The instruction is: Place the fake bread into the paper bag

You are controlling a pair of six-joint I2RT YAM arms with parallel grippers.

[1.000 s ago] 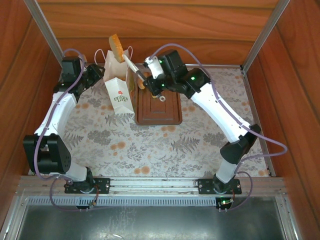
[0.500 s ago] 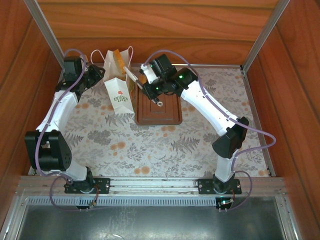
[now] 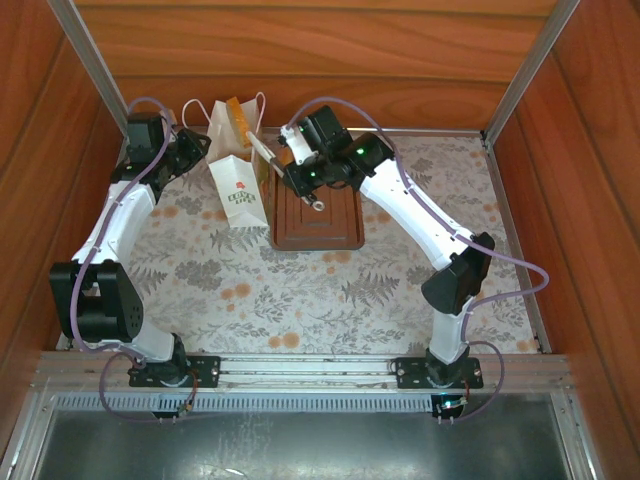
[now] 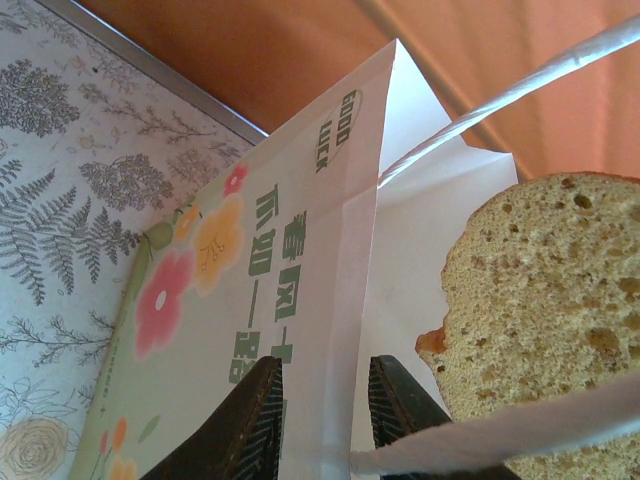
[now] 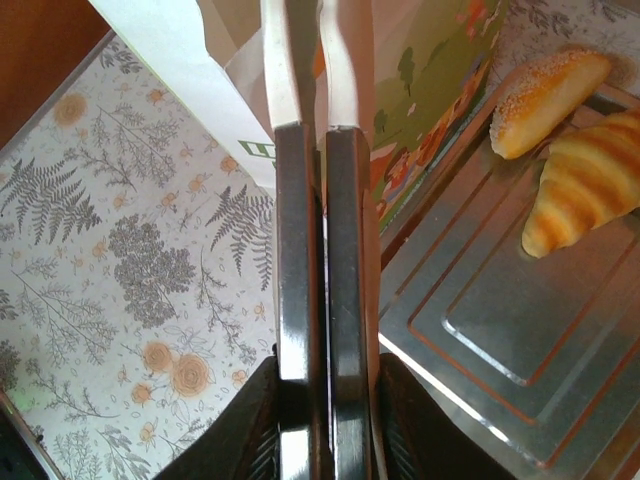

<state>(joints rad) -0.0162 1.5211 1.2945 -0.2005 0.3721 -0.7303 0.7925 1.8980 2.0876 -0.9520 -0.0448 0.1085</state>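
Right hand (image 5: 325,400) clamps tongs (image 5: 310,250), left hand (image 4: 320,420) straddles paper bag (image 4: 250,260) wall; tray (image 5: 480,330) beside it, floral worktop (image 3: 300,300), wooden walls (image 3: 320,50).

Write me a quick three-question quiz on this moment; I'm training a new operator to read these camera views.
1. True or false: the right gripper pinches the bread slice directly between its fingers.
2. Multiple choice: what does the left gripper straddle? A) a doughnut B) a wall of the paper bag C) the table edge.
3. Fill in: in the right wrist view, a croissant and a sesame roll lie on the ___.

Key: 1 false, it is shut on the tongs. 2 B. 3 tray.
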